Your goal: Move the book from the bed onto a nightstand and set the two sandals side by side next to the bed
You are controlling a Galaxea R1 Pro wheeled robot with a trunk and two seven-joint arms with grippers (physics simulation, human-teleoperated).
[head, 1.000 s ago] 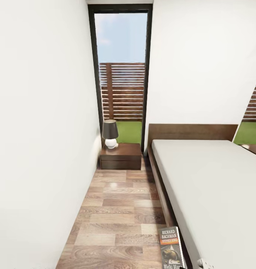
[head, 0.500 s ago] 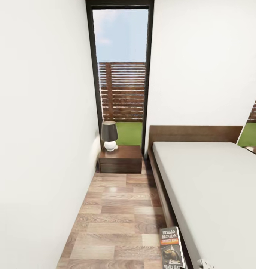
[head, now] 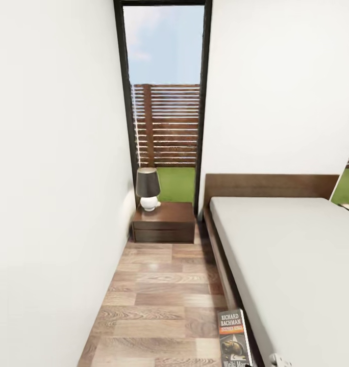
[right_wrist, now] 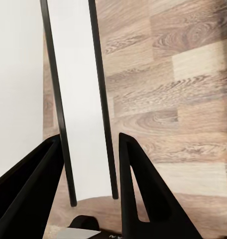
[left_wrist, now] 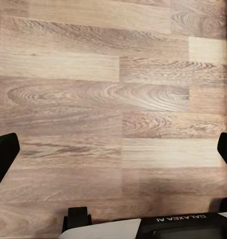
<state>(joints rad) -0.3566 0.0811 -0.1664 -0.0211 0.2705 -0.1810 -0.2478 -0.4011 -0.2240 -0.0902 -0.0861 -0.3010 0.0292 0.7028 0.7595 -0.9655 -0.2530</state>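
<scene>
At 5 o'clock, bottom edge: book (head: pixel 234 338), lower part cut off, clamped upright between the right gripper's (right_wrist: pixel 88 174) fingers, beside the bed (head: pixel 297 265).
Left gripper (left_wrist: pixel 113 149): fingers spread over floor (left_wrist: pixel 113 89).
At 12 o'clock: nightstand (head: pixel 164 223), lamp (head: pixel 148 188) on it.

The bed (head: pixel 297 265), pale grey on a dark wooden frame, runs along the right. Beyond its headboard-end corner, against the window (head: pixel 164 102), stands the nightstand (head: pixel 164 223) with a dark-shaded lamp (head: pixel 148 188) on its top. The book (head: pixel 234 337) shows upright just beside the bed's near edge, over the wood-plank floor (head: pixel 159 295). A small white part (head: pixel 280 361) shows at the bed's nearest edge.
</scene>
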